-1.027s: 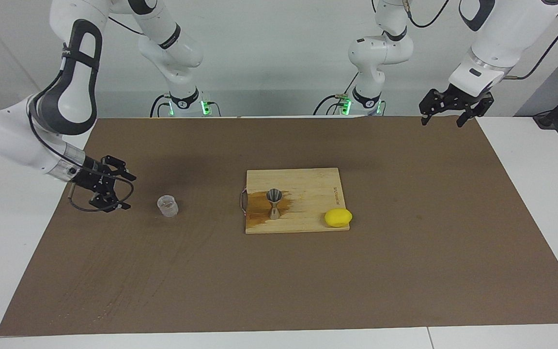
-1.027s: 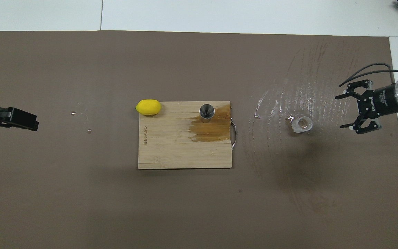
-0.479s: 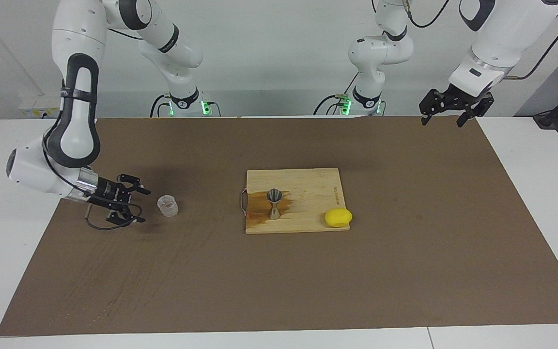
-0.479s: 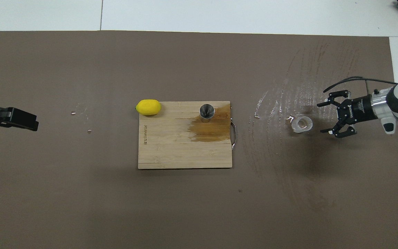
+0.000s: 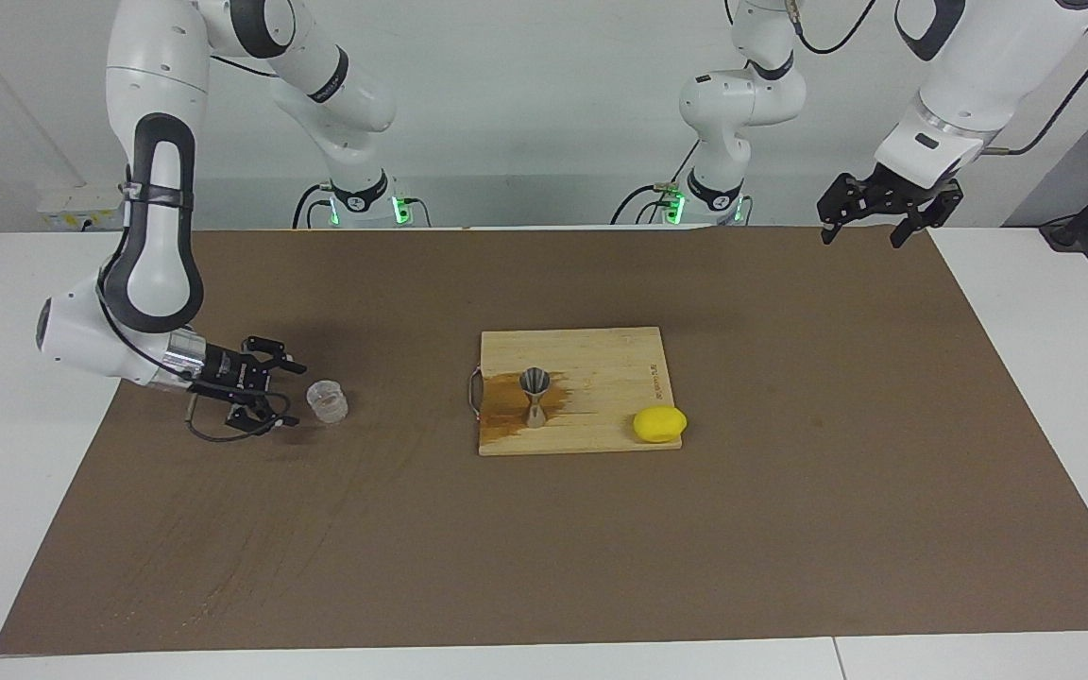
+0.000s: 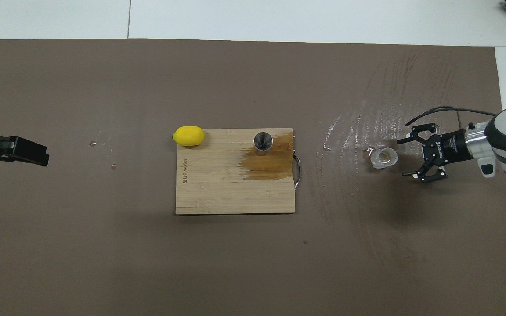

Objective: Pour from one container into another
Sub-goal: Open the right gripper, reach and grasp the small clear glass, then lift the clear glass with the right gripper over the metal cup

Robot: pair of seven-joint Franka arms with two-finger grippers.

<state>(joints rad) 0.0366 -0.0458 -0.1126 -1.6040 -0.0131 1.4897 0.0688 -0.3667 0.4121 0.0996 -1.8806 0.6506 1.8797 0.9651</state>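
Jigger (image 5: 535, 395), lemon (image 5: 659, 424) on board (image 5: 601, 364); cup (image 5: 327, 401) beside.

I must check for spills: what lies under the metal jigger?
The jigger stands upright on the wooden board, on a brown wet stain. The spot beneath its base is covered.

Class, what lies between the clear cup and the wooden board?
Only wet-streaked brown mat between clear cup and board, plain in the overhead view.

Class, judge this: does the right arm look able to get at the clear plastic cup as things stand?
Probably yes. The right gripper, jaws open, sits low beside the clear plastic cup, apart from it, with only bare mat between them.
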